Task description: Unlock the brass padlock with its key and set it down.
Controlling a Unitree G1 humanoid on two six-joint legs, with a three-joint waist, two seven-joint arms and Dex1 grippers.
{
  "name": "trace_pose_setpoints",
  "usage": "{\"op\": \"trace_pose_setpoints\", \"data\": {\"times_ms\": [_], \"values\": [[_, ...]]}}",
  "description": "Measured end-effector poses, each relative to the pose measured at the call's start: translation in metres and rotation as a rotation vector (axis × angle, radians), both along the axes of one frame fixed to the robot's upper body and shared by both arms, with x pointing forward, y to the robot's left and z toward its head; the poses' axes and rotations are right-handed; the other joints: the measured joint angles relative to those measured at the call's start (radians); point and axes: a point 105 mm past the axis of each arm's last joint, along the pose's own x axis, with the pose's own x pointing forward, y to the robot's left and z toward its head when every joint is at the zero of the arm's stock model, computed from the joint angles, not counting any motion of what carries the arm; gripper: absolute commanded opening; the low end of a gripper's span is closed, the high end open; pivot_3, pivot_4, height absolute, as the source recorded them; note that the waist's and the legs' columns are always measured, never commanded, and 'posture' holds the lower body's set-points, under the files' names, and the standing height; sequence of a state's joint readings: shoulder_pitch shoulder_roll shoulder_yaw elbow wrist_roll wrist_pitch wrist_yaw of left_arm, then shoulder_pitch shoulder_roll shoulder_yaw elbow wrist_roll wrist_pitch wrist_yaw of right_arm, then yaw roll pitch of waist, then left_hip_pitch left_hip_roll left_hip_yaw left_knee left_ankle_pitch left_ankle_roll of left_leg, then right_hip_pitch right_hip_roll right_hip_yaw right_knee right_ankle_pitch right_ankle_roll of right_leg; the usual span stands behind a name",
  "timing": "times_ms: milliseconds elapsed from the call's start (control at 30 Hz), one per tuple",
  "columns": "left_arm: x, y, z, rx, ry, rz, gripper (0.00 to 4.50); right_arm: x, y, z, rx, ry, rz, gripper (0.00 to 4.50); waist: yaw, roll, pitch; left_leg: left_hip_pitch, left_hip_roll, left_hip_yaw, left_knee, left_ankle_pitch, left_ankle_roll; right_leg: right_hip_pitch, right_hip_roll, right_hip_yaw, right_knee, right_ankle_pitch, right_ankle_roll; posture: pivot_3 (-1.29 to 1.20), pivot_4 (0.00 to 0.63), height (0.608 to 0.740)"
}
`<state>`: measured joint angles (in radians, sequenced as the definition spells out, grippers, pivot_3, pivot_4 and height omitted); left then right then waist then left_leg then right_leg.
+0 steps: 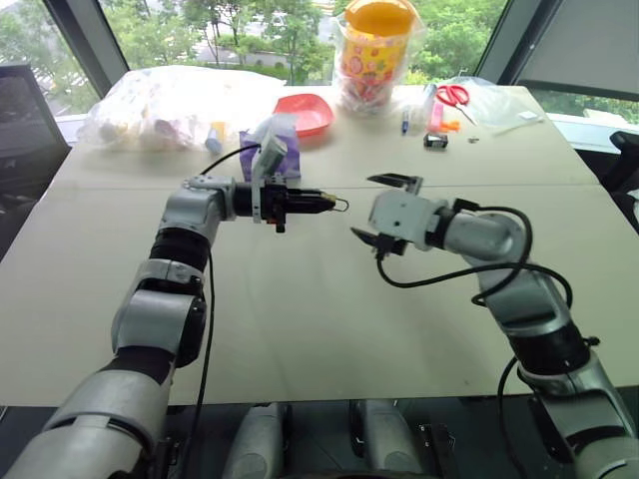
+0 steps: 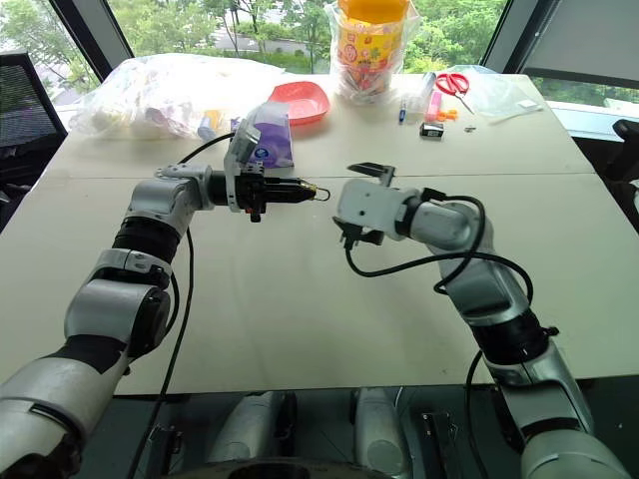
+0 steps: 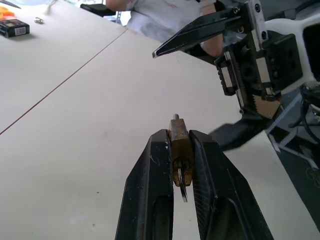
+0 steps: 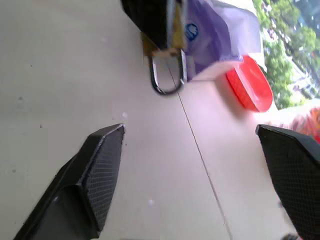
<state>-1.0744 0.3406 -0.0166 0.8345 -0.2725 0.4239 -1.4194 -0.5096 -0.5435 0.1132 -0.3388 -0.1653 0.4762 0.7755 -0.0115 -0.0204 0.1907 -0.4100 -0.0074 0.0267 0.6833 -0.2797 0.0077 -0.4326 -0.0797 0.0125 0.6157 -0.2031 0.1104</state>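
Brass padlock [image 3: 180,150]: small gold-yellow metal body, dull and scuffed, clamped between the two black fingers of the left claw [image 1: 324,204], held above the beige desk [image 1: 300,329]. Thin silver wire shackle loops out past the fingertips, pointing toward the right claw [image 1: 384,210].

Right claw: just beside the padlock, not touching; its textured black fingers [image 4: 100,175] stand wide apart, nothing between them.

Desk: matte, smooth, with a fine seam line. At the far side: red plastic dish [image 1: 305,112], purple box [image 1: 283,150], clear crinkled bag [image 1: 170,105], red-handled scissors [image 1: 454,96], patterned jar with orange lid [image 1: 377,50].
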Motion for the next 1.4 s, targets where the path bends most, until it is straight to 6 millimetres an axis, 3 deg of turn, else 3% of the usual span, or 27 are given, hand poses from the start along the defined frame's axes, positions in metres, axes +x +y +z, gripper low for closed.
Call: {"op": "trace_pose_setpoints", "data": {"times_ms": [167,200,400,700,1200,1400], "values": [[-0.006,-0.004,0.001,-0.054,0.072,-0.046,0.03,-0.024,0.016,0.027,0.41,0.145,0.042,0.26,-0.003,0.0,0.0,0.001,0.003,-0.001,0.0,0.0,0.0,0.0,0.002,0.0,0.002,0.0,0.0,0.0,0.15,0.74],[-0.007,-0.005,0.001,-0.063,0.08,-0.058,0.03,-0.029,0.02,0.027,0.428,0.177,0.058,0.04,-0.002,0.0,0.0,0.001,0.003,-0.001,0.0,0.0,0.0,0.0,0.002,0.0,0.003,0.0,0.0,0.0,0.15,0.74],[-0.014,-0.013,0.008,-0.083,0.073,-0.117,0.03,-0.039,0.033,0.019,0.427,0.278,0.075,0.04,0.0,0.0,0.0,0.001,0.001,-0.001,0.0,0.0,0.0,0.0,-0.001,0.0,0.001,0.0,0.0,0.0,0.15,0.74],[-0.025,-0.016,0.024,-0.065,0.007,-0.182,0.03,-0.038,0.036,0.015,0.375,0.276,0.079,0.04,-0.003,0.0,0.0,0.001,0.001,0.0,0.0,0.0,0.0,0.0,0.0,0.0,0.001,0.0,0.0,0.0,0.15,0.74],[-0.03,-0.014,0.019,-0.057,0.009,-0.211,0.03,-0.032,0.03,0.015,0.355,0.267,0.054,0.04,-0.001,0.0,0.0,0.001,0.001,0.0,0.0,0.0,0.0,0.0,0.0,0.0,0.001,0.0,0.0,0.0,0.15,0.74],[-0.033,-0.015,0.019,-0.061,0.019,-0.22,0.03,-0.032,0.032,0.003,0.335,0.337,0.07,0.04,-0.001,0.0,0.0,0.0,0.002,0.0,0.0,0.0,0.0,0.0,0.0,0.0,0.001,0.0,0.0,0.0,0.15,0.74]]}}
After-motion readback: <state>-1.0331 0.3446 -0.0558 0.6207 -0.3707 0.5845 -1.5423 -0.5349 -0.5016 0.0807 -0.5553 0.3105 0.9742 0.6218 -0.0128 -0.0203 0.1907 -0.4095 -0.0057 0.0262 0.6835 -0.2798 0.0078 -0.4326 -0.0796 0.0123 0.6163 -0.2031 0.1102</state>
